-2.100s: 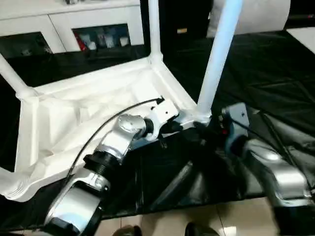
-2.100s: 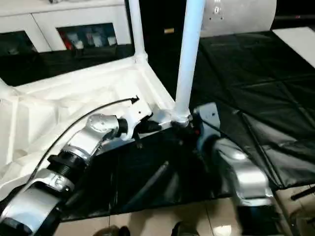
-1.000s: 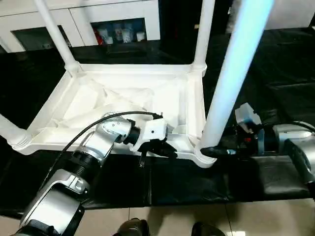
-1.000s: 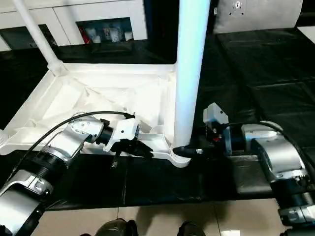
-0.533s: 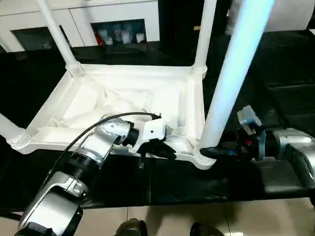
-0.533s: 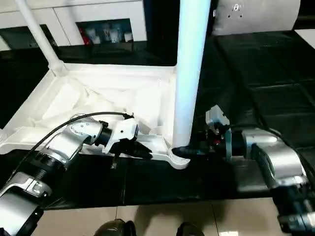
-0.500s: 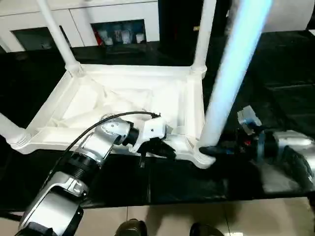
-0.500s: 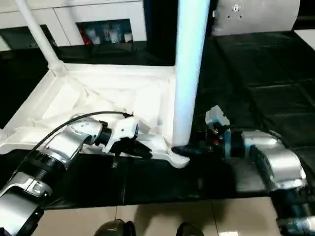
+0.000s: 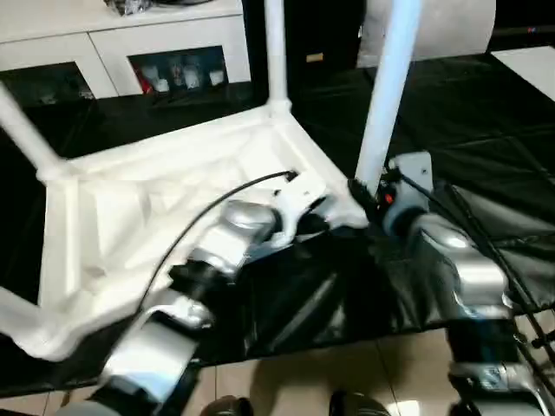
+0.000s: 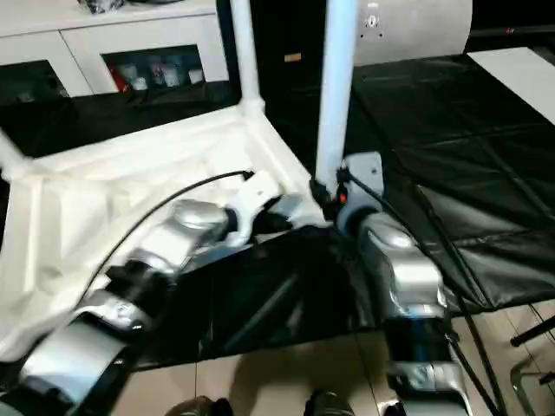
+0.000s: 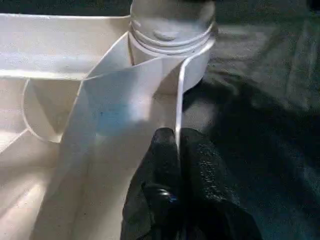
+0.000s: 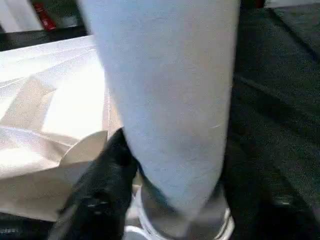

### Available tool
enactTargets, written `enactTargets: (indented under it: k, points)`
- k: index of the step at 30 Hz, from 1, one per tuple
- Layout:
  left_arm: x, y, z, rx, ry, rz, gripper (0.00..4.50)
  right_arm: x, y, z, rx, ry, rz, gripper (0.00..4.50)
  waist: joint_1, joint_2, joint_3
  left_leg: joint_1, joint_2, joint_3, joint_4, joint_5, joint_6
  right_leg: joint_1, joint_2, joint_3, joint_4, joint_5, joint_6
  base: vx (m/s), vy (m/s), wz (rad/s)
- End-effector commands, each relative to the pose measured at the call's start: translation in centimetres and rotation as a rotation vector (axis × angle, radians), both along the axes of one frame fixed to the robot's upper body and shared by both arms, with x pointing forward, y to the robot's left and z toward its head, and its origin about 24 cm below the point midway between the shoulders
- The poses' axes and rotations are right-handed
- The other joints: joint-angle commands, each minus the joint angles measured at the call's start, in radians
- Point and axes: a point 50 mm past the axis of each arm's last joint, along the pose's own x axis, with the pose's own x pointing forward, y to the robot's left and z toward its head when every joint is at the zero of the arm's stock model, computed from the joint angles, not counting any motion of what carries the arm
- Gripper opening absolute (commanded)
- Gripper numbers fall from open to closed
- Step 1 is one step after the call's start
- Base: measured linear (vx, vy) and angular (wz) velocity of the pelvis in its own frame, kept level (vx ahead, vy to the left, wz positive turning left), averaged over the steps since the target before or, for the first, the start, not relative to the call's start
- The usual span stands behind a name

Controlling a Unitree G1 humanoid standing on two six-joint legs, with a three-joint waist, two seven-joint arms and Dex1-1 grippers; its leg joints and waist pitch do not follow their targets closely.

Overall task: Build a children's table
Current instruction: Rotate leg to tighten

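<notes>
Children's table [image 9: 130, 208] lies upside down on the black-covered table [image 9: 486, 130]. Left jaws are pinched on a rim rib, right jaws clasped around the near leg [image 9: 386, 95]; it's probably best twisted straight down.

White children's table [image 9: 130, 199], black worktable cover [image 9: 486, 130], silver forearms [image 9: 451, 260].

White children's table [image 9: 165, 208] lies upside down on black cover, legs [image 9: 384, 95] upright.

Even indoor light, glare on the white table top [image 9: 130, 199], motion blur on both forearms
</notes>
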Motion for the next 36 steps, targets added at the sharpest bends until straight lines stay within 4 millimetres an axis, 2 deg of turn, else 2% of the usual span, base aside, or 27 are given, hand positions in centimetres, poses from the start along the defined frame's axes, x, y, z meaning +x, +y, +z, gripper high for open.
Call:
enactTargets:
  k: [1,2,3,5,7,8,9,11,12,13,14,15,16,17,18,20,22,23,25,26,28,30,33,35,36]
  points:
    - [0.6,-0.9,2.0,-0.037,-0.084,0.014,0.00,-1.2,2.2,-3.0,0.063,0.134,0.097,2.91,0.003,-0.011,-0.057,0.006,0.065,-0.040,-0.090,-0.268,0.055,0.042,-0.079,0.058,-0.074,-0.306,-0.159,0.000,0.000,0.00]
    - [0.5,-0.9,2.0,-0.028,-0.085,-0.007,0.00,-1.2,2.0,-2.8,0.074,0.123,0.107,2.91,0.006,-0.015,-0.062,0.004,0.066,-0.039,-0.088,-0.231,0.071,0.045,-0.079,0.061,-0.068,-0.256,-0.174,0.060,0.002,0.06]
    - [0.4,-0.7,1.8,-0.020,-0.081,-0.027,0.00,-1.4,1.6,-2.6,0.071,0.103,0.127,3.19,0.007,-0.013,-0.064,0.003,0.066,-0.037,-0.085,-0.200,0.091,0.044,-0.080,0.064,-0.065,-0.221,-0.190,0.000,0.000,0.00]
    - [0.3,-0.5,1.7,-0.016,-0.082,-0.050,0.00,-1.5,1.2,-2.4,0.061,0.086,0.142,3.22,0.009,-0.014,-0.066,0.001,0.065,-0.035,-0.081,-0.174,0.110,0.047,-0.082,0.064,-0.061,-0.196,-0.203,0.000,0.000,0.00]
    - [0.0,0.2,1.3,0.006,-0.090,-0.108,0.00,-1.8,-0.3,-1.9,0.044,0.053,0.184,3.44,0.017,-0.014,-0.078,-0.004,0.062,-0.035,-0.071,-0.096,0.148,0.056,-0.082,0.064,-0.048,-0.107,-0.221,0.000,0.000,0.00]
    - [-0.1,0.6,1.0,0.016,-0.094,-0.136,0.00,-2.0,-1.1,-1.6,0.040,0.038,0.195,3.57,0.021,-0.018,-0.083,-0.009,0.063,-0.034,-0.064,-0.036,0.183,0.055,-0.084,0.065,-0.038,-0.028,-0.237,0.000,0.000,0.00]
    - [-0.1,0.6,1.0,0.016,-0.094,-0.136,0.00,-2.0,-1.1,-1.6,0.040,0.038,0.195,3.64,0.024,-0.016,-0.088,-0.013,0.063,-0.034,-0.057,0.022,0.215,0.054,-0.082,0.064,-0.024,0.044,-0.256,0.000,0.000,0.00]
    - [-0.2,1.1,0.7,0.030,-0.096,-0.159,0.00,-2.1,-2.2,-1.3,0.034,0.021,0.214,3.76,0.028,-0.016,-0.090,-0.016,0.063,-0.033,-0.050,0.061,0.241,0.050,-0.082,0.063,-0.019,0.085,-0.267,0.000,0.000,0.00]
    - [-0.3,1.8,0.4,0.045,-0.087,-0.191,0.00,-2.5,-3.4,-0.8,0.030,0.004,0.256,3.87,0.030,-0.023,-0.089,-0.021,0.059,-0.032,-0.046,0.066,0.260,0.049,-0.081,0.062,-0.015,0.092,-0.272,0.000,0.000,0.00]
    - [-0.3,2.0,0.4,0.047,-0.084,-0.195,0.00,-2.5,-3.5,-0.7,0.028,0.001,0.264,3.87,0.033,-0.022,-0.084,-0.020,0.059,-0.028,-0.047,0.028,0.266,0.048,-0.079,0.059,-0.024,0.035,-0.265,0.000,0.000,0.00]
    - [-0.4,2.2,0.2,0.052,-0.077,-0.203,0.00,-2.7,-3.9,-0.5,0.026,-0.005,0.280,4.09,0.036,-0.019,-0.078,-0.017,0.062,-0.026,-0.052,-0.017,0.252,0.045,-0.079,0.057,-0.036,-0.055,-0.252,0.000,0.000,0.00]
    - [-0.6,3.3,0.0,0.071,-0.073,-0.266,0.00,-3.4,-5.3,0.3,-0.011,-0.020,0.396,4.17,0.040,-0.034,-0.077,-0.017,0.061,-0.026,-0.055,-0.055,0.233,0.049,-0.079,0.054,-0.043,-0.136,-0.236,0.000,0.000,0.00]
    - [-0.6,3.5,0.0,0.074,-0.074,-0.278,0.00,-3.6,-5.5,0.4,-0.021,-0.021,0.418,4.17,0.043,-0.030,-0.078,-0.013,0.064,-0.025,-0.055,-0.068,0.224,0.048,-0.079,0.056,-0.046,-0.170,-0.224,0.000,0.000,0.00]
    - [-0.7,3.7,-0.1,0.078,-0.075,-0.290,0.00,-3.7,-5.8,0.6,-0.029,-0.022,0.439,4.24,0.044,-0.027,-0.072,-0.014,0.067,-0.025,-0.060,-0.088,0.206,0.044,-0.077,0.056,-0.051,-0.225,-0.206,0.000,0.000,0.00]
    - [-1.0,4.1,-0.1,0.076,-0.074,-0.374,0.00,-3.9,-6.6,1.0,-0.098,-0.020,0.514,4.41,0.044,-0.030,-0.078,-0.010,0.069,-0.027,-0.060,-0.097,0.191,0.043,-0.076,0.056,-0.052,-0.244,-0.197,0.000,0.000,0.00]
    - [-1.4,4.3,0.0,0.072,-0.079,-0.439,0.00,-4.0,-7.0,1.3,-0.126,-0.018,0.566,4.41,0.048,-0.029,-0.078,-0.009,0.070,-0.027,-0.060,-0.095,0.186,0.040,-0.077,0.057,-0.050,-0.241,-0.197,0.000,0.000,0.00]
    - [-1.6,4.6,0.2,0.082,-0.085,-0.515,0.00,-4.1,-7.4,1.8,-0.142,-0.016,0.648,4.41,0.053,-0.032,-0.083,-0.011,0.073,-0.025,-0.057,-0.075,0.189,0.042,-0.079,0.060,-0.044,-0.210,-0.205,0.000,0.000,0.00]
    - [-1.8,4.8,0.2,0.106,-0.081,-0.570,0.00,-4.4,-7.5,2.2,-0.144,-0.008,0.732,4.41,0.059,-0.032,-0.089,-0.009,0.073,-0.025,-0.054,-0.056,0.201,0.042,-0.078,0.059,-0.037,-0.174,-0.219,0.000,0.000,0.00]
    - [-2.2,5.0,0.1,0.129,-0.075,-0.634,0.00,-4.6,-7.6,2.3,-0.152,0.010,0.809,4.07,0.067,-0.033,-0.091,-0.010,0.076,-0.024,-0.049,-0.026,0.223,0.040,-0.077,0.060,-0.028,-0.126,-0.234,0.000,0.000,0.00]
    - [-2.3,5.1,0.1,0.135,-0.075,-0.660,0.00,-4.7,-7.6,2.3,-0.151,0.021,0.831,4.07,0.081,-0.029,-0.095,-0.007,0.081,-0.024,-0.045,0.007,0.239,0.034,-0.078,0.062,-0.021,-0.091,-0.243,0.000,0.000,0.00]
    - [-2.8,5.2,0.1,0.153,-0.065,-0.742,0.00,-5.0,-7.5,2.2,-0.145,0.058,0.912,4.04,0.087,-0.032,-0.099,-0.008,0.081,-0.025,-0.042,0.022,0.248,0.036,-0.079,0.061,-0.016,-0.072,-0.251,0.000,0.000,0.00]
    - [-3.2,5.1,0.1,0.163,-0.059,-0.792,0.00,-5.2,-7.3,2.2,-0.128,0.086,0.970,3.68,0.100,-0.032,-0.101,-0.008,0.082,-0.025,-0.039,0.032,0.255,0.033,-0.080,0.062,-0.012,-0.063,-0.260,0.000,0.000,0.00]
    - [-3.5,4.9,0.1,0.168,-0.058,-0.848,0.00,-5.3,-6.7,2.0,-0.123,0.108,1.040,3.62,0.109,-0.035,-0.100,-0.010,0.083,-0.024,-0.040,0.008,0.242,0.034,-0.083,0.062,-0.016,-0.105,-0.256,0.000,0.000,0.00]
    - [-3.6,4.7,0.2,0.164,-0.057,-0.864,0.00,-5.3,-6.5,1.8,-0.119,0.116,1.062,3.41,0.112,-0.035,-0.096,-0.010,0.083,-0.024,-0.042,-0.028,0.217,0.032,-0.084,0.062,-0.022,-0.164,-0.247,0.000,0.000,0.00]
    - [-3.8,4.4,0.4,0.162,-0.063,-0.895,0.00,-5.3,-6.0,1.5,-0.118,0.123,1.102,3.24,0.115,-0.038,-0.094,-0.010,0.081,-0.024,-0.044,-0.066,0.187,0.032,-0.085,0.064,-0.029,-0.229,-0.233,0.000,0.000,0.00]
